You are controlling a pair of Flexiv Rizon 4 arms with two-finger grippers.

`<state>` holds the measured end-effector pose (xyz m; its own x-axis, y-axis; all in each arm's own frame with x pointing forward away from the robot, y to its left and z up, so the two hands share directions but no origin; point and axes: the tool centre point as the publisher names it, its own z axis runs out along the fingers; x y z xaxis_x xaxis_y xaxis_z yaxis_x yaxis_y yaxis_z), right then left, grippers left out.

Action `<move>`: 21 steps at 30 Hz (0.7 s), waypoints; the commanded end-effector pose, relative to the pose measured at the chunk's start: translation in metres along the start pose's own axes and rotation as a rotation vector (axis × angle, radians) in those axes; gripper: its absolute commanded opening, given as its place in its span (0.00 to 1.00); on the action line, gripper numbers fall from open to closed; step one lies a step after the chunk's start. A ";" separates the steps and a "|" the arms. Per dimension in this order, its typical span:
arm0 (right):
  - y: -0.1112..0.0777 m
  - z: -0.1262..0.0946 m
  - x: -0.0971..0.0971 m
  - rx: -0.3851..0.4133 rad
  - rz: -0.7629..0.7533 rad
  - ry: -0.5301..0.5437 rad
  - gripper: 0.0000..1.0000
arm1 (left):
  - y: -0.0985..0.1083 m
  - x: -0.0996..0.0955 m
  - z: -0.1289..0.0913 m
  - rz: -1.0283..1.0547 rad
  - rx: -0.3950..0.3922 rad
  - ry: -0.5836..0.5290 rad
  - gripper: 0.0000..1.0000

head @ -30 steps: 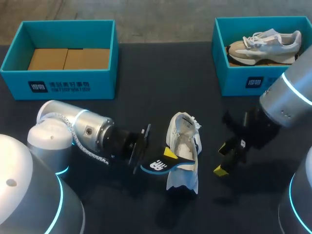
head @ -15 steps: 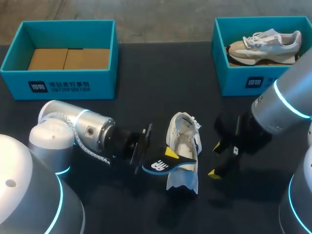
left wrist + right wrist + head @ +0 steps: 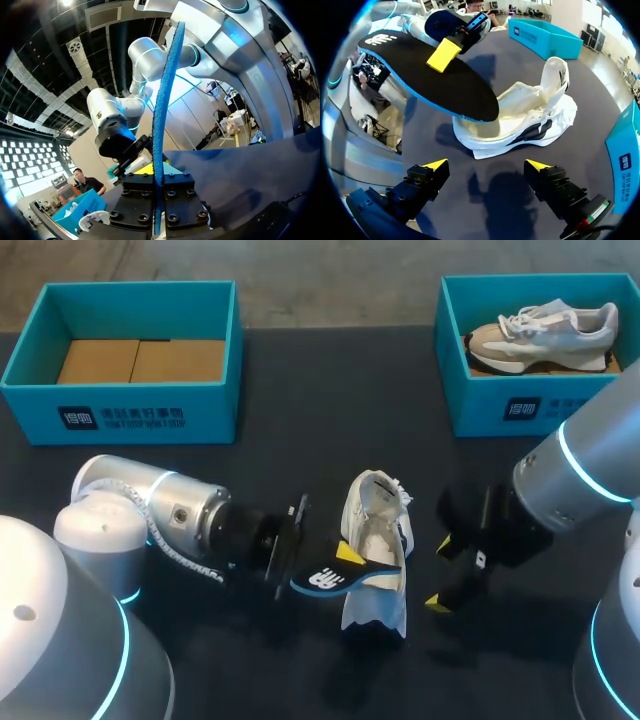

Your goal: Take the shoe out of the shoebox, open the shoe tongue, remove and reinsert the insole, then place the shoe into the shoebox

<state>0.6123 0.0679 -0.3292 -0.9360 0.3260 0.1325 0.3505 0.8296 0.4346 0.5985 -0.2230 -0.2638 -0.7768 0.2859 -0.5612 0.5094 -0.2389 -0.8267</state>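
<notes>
L gripper [image 3: 340, 562] clamps black blue-edged foam insole [image 3: 330, 581] over white fabric shoe [image 3: 372, 530], frame centre. R gripper [image 3: 444, 572] spread wide, empty, just right of shoe. Upper-left teal cardboard box [image 3: 120, 412]: brown cardboard insert [image 3: 140, 360]. Upper-right teal box [image 3: 485, 405]: beige-white sneaker [image 3: 545, 330].

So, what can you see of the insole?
The insole is a thin, flat sheet, black on top with a blue rim and a white print at the end away from the shoe. The left claw is shut on its side edge. It is out of the white shoe, held steeply tilted, its other end over the shoe's opening; whether they touch is unclear.
</notes>
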 end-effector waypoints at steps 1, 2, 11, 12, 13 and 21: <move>0.002 0.006 0.002 0.017 0.004 -0.013 1.00 | 0.001 0.002 0.002 -0.006 0.001 -0.004 0.00; 0.001 0.007 0.002 0.017 0.004 -0.013 1.00 | 0.002 0.003 0.003 -0.008 -0.001 -0.003 0.00; 0.001 0.013 0.003 0.033 0.012 -0.010 1.00 | 0.005 0.002 0.008 -0.005 -0.018 -0.002 0.00; 0.001 0.013 0.003 0.033 0.012 -0.010 1.00 | 0.005 0.002 0.008 -0.004 -0.019 -0.003 0.00; 0.001 0.013 0.003 0.033 0.012 -0.010 1.00 | 0.005 0.001 0.009 -0.004 -0.019 -0.004 0.00; 0.001 0.013 0.003 0.033 0.012 -0.010 1.00 | 0.007 0.003 0.011 0.004 -0.016 -0.002 0.00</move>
<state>0.6112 0.0748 -0.3389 -0.9320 0.3379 0.1315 0.3616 0.8401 0.4043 0.5965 -0.2313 -0.2679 -0.7761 0.2841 -0.5629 0.5172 -0.2239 -0.8261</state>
